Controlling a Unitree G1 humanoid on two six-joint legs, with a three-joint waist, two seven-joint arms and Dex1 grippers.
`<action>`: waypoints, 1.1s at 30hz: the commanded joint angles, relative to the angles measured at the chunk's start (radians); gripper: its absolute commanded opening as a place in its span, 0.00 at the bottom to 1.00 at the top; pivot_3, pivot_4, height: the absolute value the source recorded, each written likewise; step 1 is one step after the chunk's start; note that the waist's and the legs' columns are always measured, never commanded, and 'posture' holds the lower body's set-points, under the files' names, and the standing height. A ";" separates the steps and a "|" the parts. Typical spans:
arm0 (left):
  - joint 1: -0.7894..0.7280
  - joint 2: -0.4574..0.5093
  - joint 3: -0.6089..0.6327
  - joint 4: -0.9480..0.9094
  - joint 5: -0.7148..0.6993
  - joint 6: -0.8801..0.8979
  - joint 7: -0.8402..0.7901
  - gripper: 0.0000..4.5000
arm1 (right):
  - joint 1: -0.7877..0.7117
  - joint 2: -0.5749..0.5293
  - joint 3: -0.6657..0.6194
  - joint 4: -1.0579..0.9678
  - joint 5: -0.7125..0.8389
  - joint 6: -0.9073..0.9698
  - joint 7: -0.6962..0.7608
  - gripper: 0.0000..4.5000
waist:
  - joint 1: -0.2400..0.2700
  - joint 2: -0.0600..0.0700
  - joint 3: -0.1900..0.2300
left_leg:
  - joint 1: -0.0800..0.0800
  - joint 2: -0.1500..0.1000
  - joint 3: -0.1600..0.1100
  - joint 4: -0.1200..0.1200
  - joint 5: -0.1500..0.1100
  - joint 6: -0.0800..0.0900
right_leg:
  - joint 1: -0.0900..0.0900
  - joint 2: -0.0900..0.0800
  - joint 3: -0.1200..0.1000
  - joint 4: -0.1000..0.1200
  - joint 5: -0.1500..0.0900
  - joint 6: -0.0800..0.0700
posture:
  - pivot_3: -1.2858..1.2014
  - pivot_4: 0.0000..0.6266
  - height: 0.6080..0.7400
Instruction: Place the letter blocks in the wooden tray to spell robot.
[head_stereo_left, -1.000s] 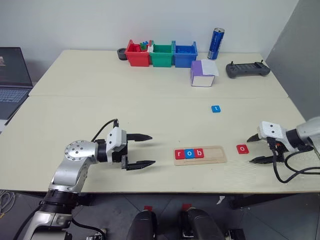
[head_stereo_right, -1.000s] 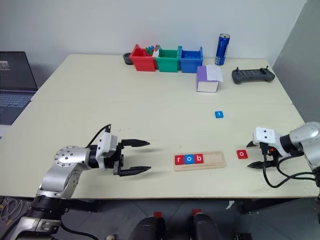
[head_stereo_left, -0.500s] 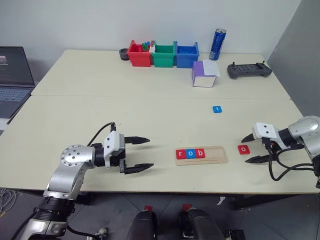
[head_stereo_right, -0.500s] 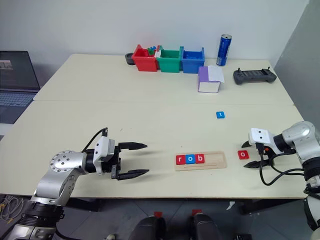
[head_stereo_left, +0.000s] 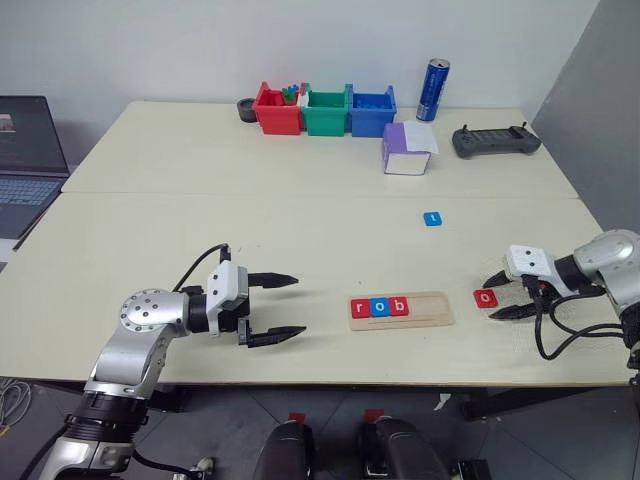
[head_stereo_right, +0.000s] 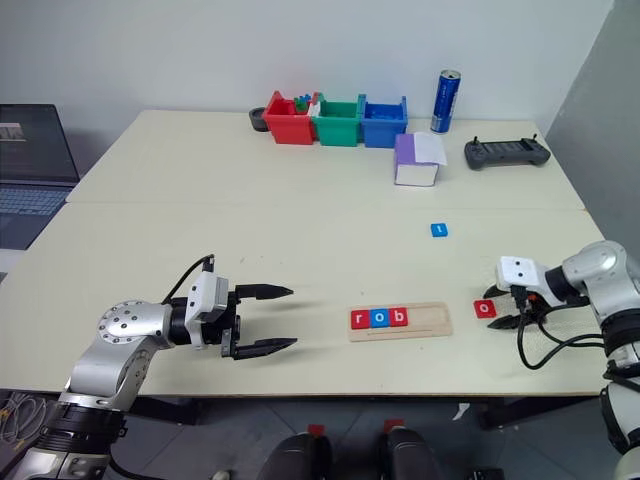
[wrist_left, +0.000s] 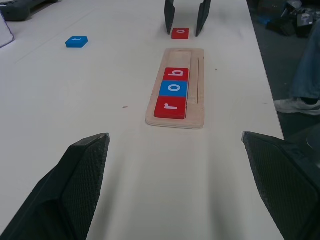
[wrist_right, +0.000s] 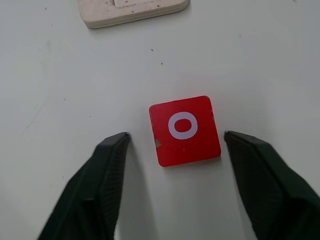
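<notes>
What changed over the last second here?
The right gripper narrowed its fingers around the red o block, not yet gripping it. The left gripper stayed open; the wooden tray still holds r, o, b, and the blue t block is unmoved.

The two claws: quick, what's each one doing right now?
Left gripper: open, holding nothing.
Right gripper: open, fingers either side of the red o block, not gripping it yet.

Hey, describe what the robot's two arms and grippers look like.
Both arms are silver-grey metal with rounded joints. Each wrist carries a white block, with a loose black cable looping off it. The left gripper and right gripper each have two long, tapered black fingers with a finely textured inner face.
</notes>
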 joint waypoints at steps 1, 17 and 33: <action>-0.012 0.009 0.023 -0.025 -0.015 -0.006 0.004 1.00 | -0.011 -0.002 0.004 0.022 -0.023 -0.019 0.054 0.41 | 0.000 0.000 0.000 | 0.001 0.000 0.000 0.000 0.000 0.000 | 0.000 0.000 0.000 0.001 0.000 0.000 | 0.52 0.24 1.00; -0.004 0.018 0.027 -0.034 -0.016 -0.003 0.002 1.00 | -0.026 -0.041 -0.015 -0.352 0.178 0.247 0.087 0.32 | -0.002 0.000 0.000 | 0.002 0.001 0.002 0.000 0.000 0.000 | -0.001 0.000 0.001 0.006 -0.001 -0.001 | 0.52 0.24 1.00; -0.005 0.006 0.014 -0.032 -0.008 -0.010 0.008 1.00 | 0.035 0.049 0.083 -0.651 0.071 0.428 -0.008 0.32 | -0.001 0.000 0.000 | 0.002 0.001 0.001 0.000 0.000 0.000 | -0.001 0.000 0.001 0.006 -0.001 -0.002 | 0.52 0.24 1.00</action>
